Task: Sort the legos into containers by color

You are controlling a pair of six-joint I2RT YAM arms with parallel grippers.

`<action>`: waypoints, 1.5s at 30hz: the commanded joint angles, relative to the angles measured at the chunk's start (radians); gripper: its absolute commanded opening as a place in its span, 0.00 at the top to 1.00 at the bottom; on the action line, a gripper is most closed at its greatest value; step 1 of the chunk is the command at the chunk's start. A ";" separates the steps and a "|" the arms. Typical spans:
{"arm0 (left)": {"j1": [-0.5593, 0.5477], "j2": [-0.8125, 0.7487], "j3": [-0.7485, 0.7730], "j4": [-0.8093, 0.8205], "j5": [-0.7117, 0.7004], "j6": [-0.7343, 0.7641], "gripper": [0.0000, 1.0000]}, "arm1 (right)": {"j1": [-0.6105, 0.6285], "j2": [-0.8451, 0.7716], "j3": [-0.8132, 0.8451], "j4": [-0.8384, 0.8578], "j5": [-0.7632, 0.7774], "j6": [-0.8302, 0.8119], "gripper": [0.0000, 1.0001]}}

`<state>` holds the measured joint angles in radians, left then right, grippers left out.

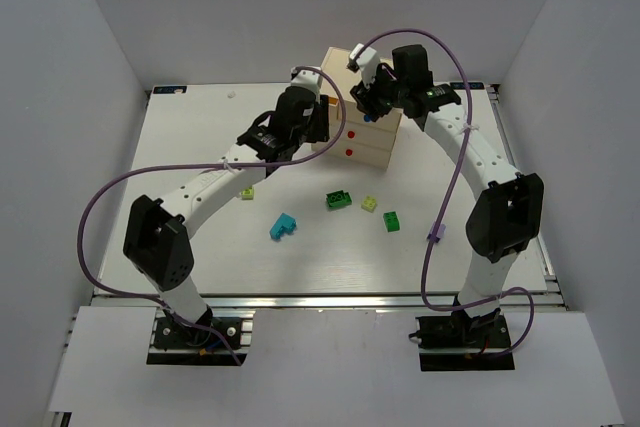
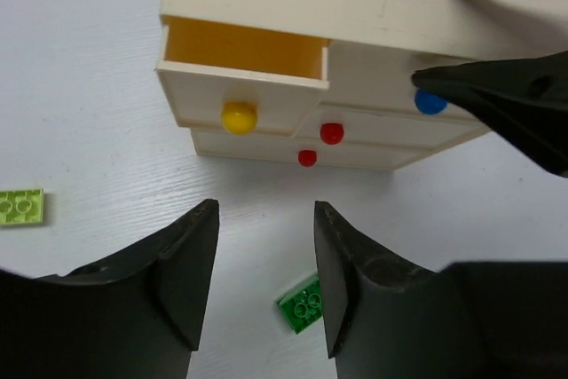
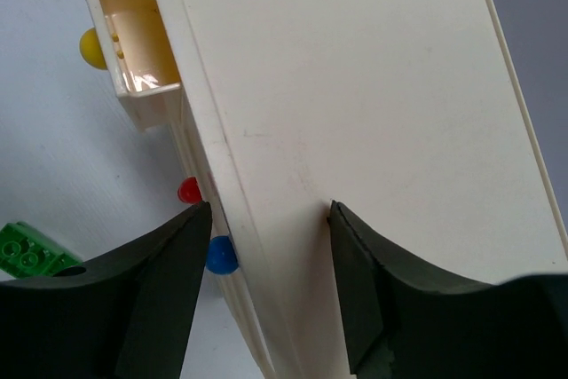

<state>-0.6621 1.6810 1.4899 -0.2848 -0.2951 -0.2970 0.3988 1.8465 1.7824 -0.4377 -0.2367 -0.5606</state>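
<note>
The cream chest (image 1: 362, 97) stands at the back middle. Its yellow-knob drawer (image 2: 240, 117) is pulled open and looks empty. My left gripper (image 2: 264, 219) is open and empty, hovering in front of the chest, above a dark green lego (image 2: 304, 304). My right gripper (image 3: 269, 215) is open over the chest's top front edge, one finger beside the blue knob (image 3: 222, 256). On the table lie a lime-yellow lego (image 1: 247, 193), a cyan lego (image 1: 283, 227), a dark green lego (image 1: 339, 200), another lime-yellow lego (image 1: 369, 204) and a green lego (image 1: 392, 220).
Two red knobs (image 2: 332, 133) sit on the chest's lower drawers. A small lavender piece (image 1: 435, 235) shows by the right arm's cable. White walls enclose the table (image 1: 200, 127) on three sides. Purple cables loop over both arms.
</note>
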 commanded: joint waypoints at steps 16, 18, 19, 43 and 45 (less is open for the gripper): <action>0.084 -0.158 0.136 -0.160 0.008 -0.125 0.82 | -0.011 -0.104 -0.074 -0.295 -0.243 -0.068 0.24; 0.107 -0.161 0.119 -0.185 0.017 -0.128 0.88 | -0.008 -0.133 -0.067 -0.294 -0.274 -0.079 0.24; 0.107 -0.167 0.103 -0.186 0.020 -0.126 0.89 | -0.006 -0.139 -0.064 -0.288 -0.282 -0.081 0.25; 0.179 -0.260 -0.134 -0.097 0.198 -0.123 0.72 | 0.040 -0.112 0.026 -0.041 -0.170 0.085 0.11; 0.179 -0.261 -0.134 -0.094 0.203 -0.125 0.72 | 0.040 -0.104 0.040 -0.024 -0.217 0.096 0.11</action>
<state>-0.4896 1.4349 1.3556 -0.4076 -0.1184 -0.4187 0.4385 1.7832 1.7714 -0.5232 -0.3981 -0.4995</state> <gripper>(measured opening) 0.281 0.893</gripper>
